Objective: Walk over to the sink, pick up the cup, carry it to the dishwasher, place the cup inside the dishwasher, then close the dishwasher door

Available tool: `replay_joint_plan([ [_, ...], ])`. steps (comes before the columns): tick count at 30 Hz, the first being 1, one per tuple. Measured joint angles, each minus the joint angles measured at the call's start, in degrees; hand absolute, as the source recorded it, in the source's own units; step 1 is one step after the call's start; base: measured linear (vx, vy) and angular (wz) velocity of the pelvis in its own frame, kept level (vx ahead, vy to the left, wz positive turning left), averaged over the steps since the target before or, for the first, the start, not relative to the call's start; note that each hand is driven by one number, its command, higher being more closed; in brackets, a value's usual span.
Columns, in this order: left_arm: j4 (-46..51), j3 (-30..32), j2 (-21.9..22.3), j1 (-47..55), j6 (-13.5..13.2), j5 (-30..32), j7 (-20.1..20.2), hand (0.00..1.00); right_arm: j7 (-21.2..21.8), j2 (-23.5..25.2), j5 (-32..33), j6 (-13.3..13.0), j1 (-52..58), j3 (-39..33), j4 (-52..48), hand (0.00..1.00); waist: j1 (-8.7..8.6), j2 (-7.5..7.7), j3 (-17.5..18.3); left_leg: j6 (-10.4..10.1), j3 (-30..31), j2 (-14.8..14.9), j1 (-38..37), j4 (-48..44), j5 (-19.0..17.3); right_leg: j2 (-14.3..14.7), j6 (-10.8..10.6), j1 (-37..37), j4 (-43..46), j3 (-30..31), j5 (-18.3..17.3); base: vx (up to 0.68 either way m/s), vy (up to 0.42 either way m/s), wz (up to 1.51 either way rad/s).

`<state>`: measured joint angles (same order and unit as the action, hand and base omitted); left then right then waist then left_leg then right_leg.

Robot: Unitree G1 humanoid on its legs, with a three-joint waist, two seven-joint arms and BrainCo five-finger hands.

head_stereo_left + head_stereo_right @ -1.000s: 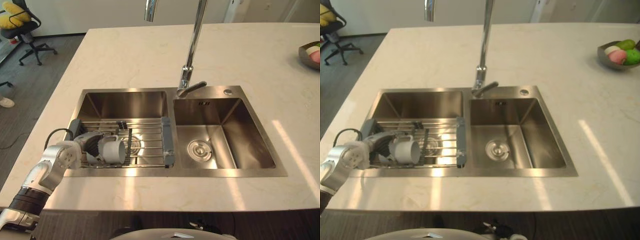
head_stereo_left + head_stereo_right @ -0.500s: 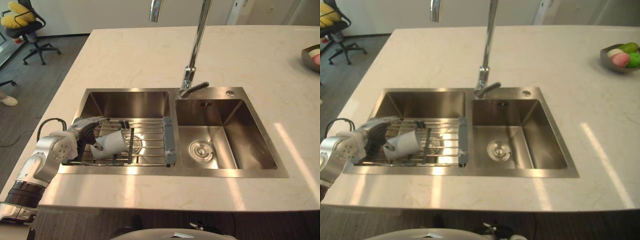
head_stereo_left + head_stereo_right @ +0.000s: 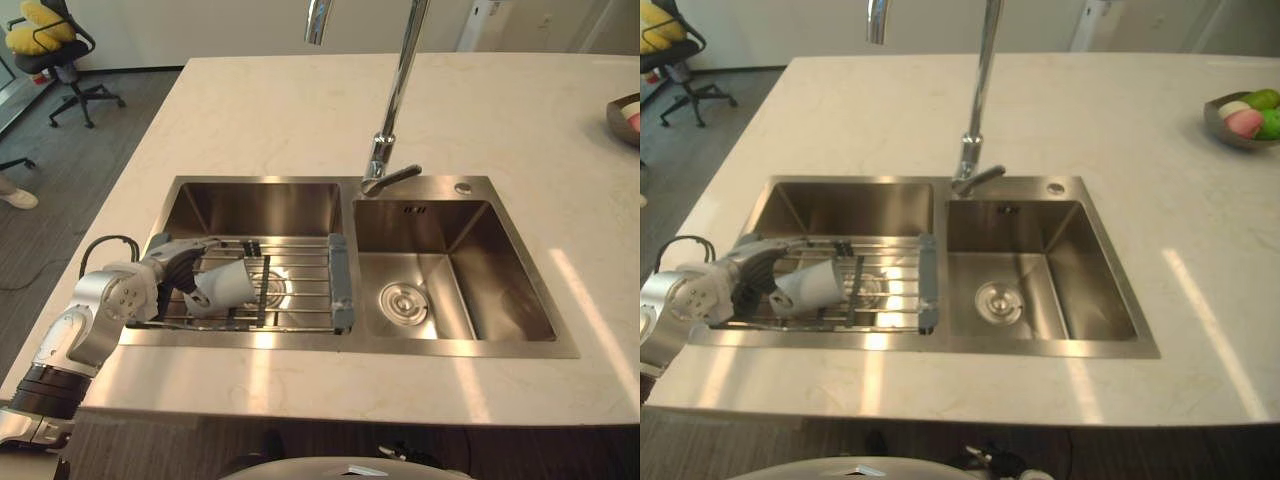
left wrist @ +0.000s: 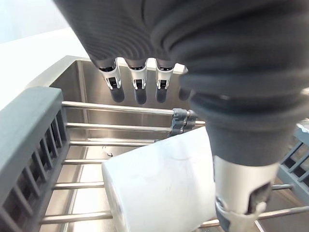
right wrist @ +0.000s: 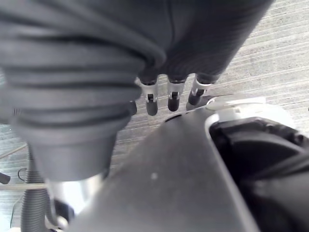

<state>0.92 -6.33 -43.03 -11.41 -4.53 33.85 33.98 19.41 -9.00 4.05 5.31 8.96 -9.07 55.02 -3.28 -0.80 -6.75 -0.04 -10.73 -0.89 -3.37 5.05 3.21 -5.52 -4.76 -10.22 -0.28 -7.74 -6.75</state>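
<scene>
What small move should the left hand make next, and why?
Probably curl its fingers round the cup: the left hand is over it with fingers straight, and the cup lies tilted on the rack, not yet gripped.

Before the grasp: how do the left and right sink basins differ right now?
The left basin has a wire rack across it, carrying the white cup tipped on its side with the left robot hand beside it; the right basin holds no rack or cup. The right basin's round drain shows plainly; the left basin's floor lies behind the rack bars. Both are stainless steel.
</scene>
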Motion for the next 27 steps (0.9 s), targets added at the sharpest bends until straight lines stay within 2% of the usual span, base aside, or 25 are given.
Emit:
replay_joint_plan([
  [3, 1.7, -0.2, 0.3, 0.4, 0.8, 0.0, 1.6, 0.00, 0.0, 0.0, 0.0, -0.3, -0.1, -0.1, 0.2, 0.00, -0.01, 0.09, 0.0, 0.1, 0.4, -0.1, 0.2, 0.0, 0.1, -0.1, 0.0, 0.0, 0.0, -0.5, 0.0, -0.01, 0.005, 0.08],
  [7, 2.9, -0.6, 0.3, 0.6, 2.1, -0.1, 3.8, 0.00, -0.1, 0.1, 0.0, -2.8, -0.3, -0.7, 2.1, 0.00, 0.07, 0.26, 0.0, 0.2, 0.7, -0.2, 0.3, 0.0, 0.2, -0.1, -0.1, -0.1, 0.0, -0.8, 0.0, 0.00, 0.002, 0.03],
  [12, 2.9, -1.9, 0.3, 1.7, 3.7, -0.2, 4.3, 0.00, -0.9, 0.3, 0.0, -3.9, -0.4, -1.6, 3.1, 0.00, 0.07, 0.29, 0.0, 0.2, 0.7, -0.2, 0.2, 0.0, 0.2, -0.1, -0.1, -0.2, 0.0, -0.8, -0.1, 0.00, 0.000, 0.00],
  [18, 3.0, -2.9, 1.5, 1.7, 5.5, -1.9, 3.6, 0.00, -1.1, 0.5, 0.0, -4.4, -1.3, -3.1, 5.0, 0.00, 0.08, 0.31, 0.0, 0.2, 0.8, -0.2, 0.2, 0.0, 0.2, -0.1, -0.1, -0.2, 0.0, -0.9, -0.1, 0.00, 0.000, 0.00],
  [23, 3.0, -4.0, 1.8, 2.0, 6.1, -2.1, 1.3, 0.00, -1.2, 0.7, 0.0, -4.8, -1.4, -3.6, 5.1, 0.00, 0.03, 0.31, 0.0, 0.2, 0.8, -0.2, 0.2, 0.0, 0.2, -0.1, -0.2, -0.2, -0.1, -0.9, -0.1, 0.00, 0.000, 0.00],
  [27, 3.0, -5.2, 4.0, 2.1, 7.3, -2.0, -0.4, 0.00, -1.2, 1.1, 0.0, -5.3, -1.5, -5.3, 5.3, 0.00, 0.00, 0.30, 0.0, 0.2, 0.9, -0.3, 0.2, 0.0, 0.2, -0.2, -0.2, -0.3, -0.1, -1.0, -0.1, 0.00, 0.000, 0.00],
])
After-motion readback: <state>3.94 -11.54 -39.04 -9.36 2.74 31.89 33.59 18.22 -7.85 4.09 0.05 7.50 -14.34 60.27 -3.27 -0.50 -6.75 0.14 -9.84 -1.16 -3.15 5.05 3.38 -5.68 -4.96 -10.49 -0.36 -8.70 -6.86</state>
